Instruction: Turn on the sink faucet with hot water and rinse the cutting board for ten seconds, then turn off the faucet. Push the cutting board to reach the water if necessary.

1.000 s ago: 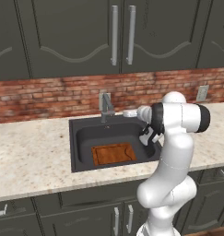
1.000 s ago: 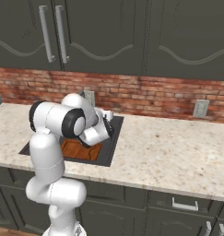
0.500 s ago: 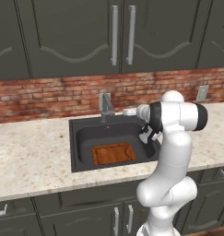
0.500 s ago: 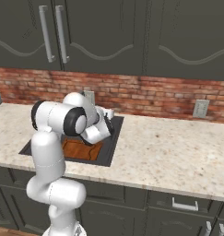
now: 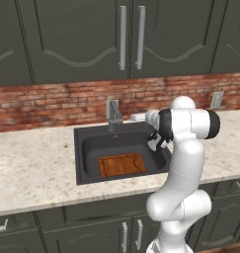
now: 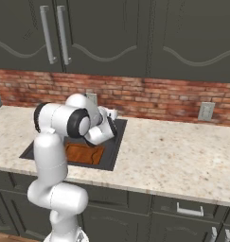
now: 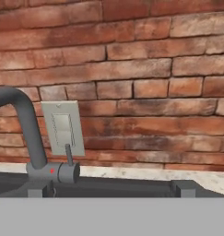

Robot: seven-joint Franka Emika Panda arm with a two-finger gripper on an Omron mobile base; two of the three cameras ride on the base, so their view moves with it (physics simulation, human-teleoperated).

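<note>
Gripper (image 5: 152, 142) jaws wide apart, empty, above sink (image 5: 87, 143)

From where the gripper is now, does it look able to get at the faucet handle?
Probably yes. The gripper hangs over the right side of the sink, open and empty. In the hand view the sink faucet and its small lever stand to the left against the brick wall, with nothing between them. No water is running.

Glossy white arm (image 5: 183, 163), seemingly black joints
</note>
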